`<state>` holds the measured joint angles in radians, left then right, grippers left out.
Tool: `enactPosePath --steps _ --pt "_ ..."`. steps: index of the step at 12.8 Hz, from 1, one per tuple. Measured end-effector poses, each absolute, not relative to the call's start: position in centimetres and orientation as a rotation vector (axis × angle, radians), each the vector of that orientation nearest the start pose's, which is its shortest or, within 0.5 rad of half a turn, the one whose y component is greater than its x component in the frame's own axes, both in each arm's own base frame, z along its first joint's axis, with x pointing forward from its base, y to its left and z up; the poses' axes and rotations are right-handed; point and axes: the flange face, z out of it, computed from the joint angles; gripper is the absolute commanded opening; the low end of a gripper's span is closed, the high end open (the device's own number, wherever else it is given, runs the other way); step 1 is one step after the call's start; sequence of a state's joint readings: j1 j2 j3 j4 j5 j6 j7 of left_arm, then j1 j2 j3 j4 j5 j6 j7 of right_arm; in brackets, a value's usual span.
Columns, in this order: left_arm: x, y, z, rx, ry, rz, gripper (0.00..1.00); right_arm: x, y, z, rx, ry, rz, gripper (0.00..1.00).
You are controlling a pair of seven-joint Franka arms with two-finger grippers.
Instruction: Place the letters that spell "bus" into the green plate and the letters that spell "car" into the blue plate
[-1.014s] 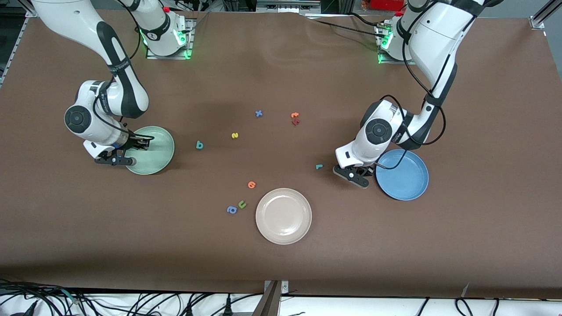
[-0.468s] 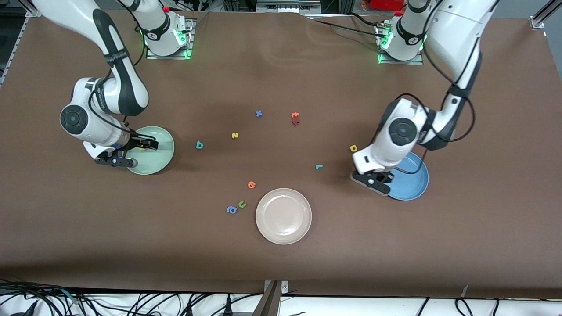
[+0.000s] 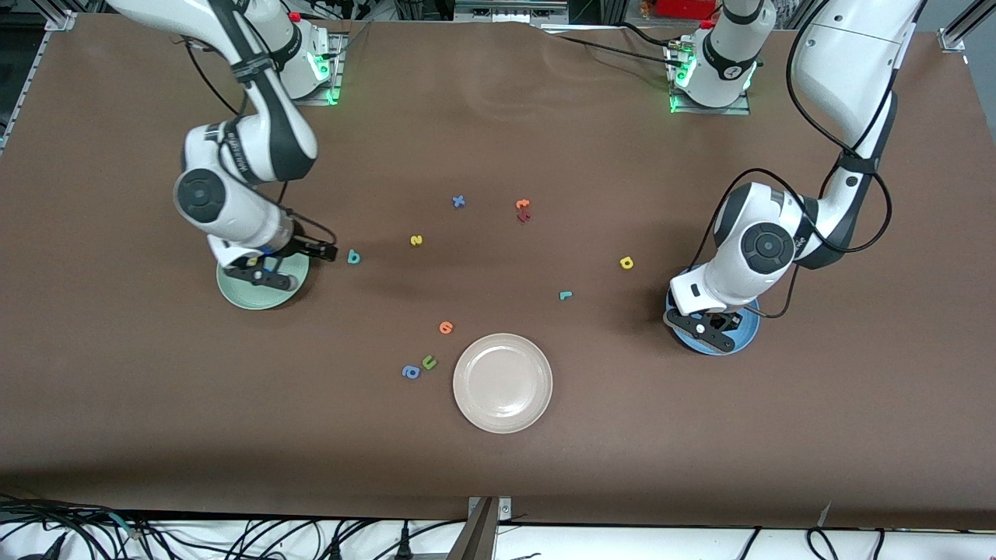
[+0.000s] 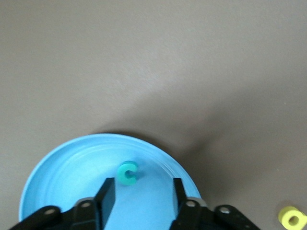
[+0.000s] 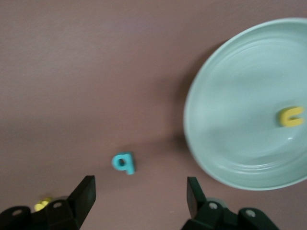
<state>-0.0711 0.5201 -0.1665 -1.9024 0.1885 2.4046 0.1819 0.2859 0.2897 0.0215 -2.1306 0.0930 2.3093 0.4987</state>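
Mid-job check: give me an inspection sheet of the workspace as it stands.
Surface: brown table, nothing seen.
Job's things: teal c in blue plate; yellow u in green plate; teal b, orange s, yellow a, teal r loose on table.
Clutter: beige plate, blue x, other spare letters.
Tools: left tool open over blue plate; right tool open near teal b.
Cables: bundle below table edge nearest camera.
Surroundings: nothing seen.

Glossy blue plate (image 4: 62,167), glossy green plate (image 5: 240,120), matt brown table (image 3: 700,435).

High front camera; two wrist close-ups
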Motion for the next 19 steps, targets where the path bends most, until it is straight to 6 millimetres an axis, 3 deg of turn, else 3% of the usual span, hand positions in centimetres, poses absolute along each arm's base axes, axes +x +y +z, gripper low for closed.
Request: enactPosePath --steps 3,5,6,8,12,14,16,19 --pt "60.0 -18.2 22.9 -3.036 0.731 0.051 1.00 52.7 20.4 22.9 -3.062 0.433 0.161 0.85" --pt "57.8 -21.9 22.5 -3.080 0.594 0.106 1.00 52.5 20.6 20.4 -3.061 0.439 0.170 0.81" --pt "56.6 -22.8 21.7 -3.085 0.561 0.140 1.00 52.4 20.5 19.6 -3.064 0.442 0.184 0.78" --pt "54.2 -23.2 20.2 -3.084 0.535 0.189 0.99 51.9 20.2 18.6 -3.071 0.448 0.214 0.70" --pt "49.9 -23.7 18.1 -3.104 0.508 0.170 0.80 50.7 19.6 17.4 -3.070 0.454 0.196 0.58" --pt "49.0 -24.6 17.8 -3.081 0.531 0.170 0.75 50.5 19.5 17.2 -3.068 0.455 0.180 0.41" --pt "49.0 -24.3 17.6 -3.037 0.574 0.144 0.73 50.6 19.5 17.3 -3.066 0.457 0.176 0.13" --pt "49.3 -24.1 17.2 -3.050 0.577 0.109 0.67 50.6 19.4 17.6 -3.065 0.458 0.170 0.02"
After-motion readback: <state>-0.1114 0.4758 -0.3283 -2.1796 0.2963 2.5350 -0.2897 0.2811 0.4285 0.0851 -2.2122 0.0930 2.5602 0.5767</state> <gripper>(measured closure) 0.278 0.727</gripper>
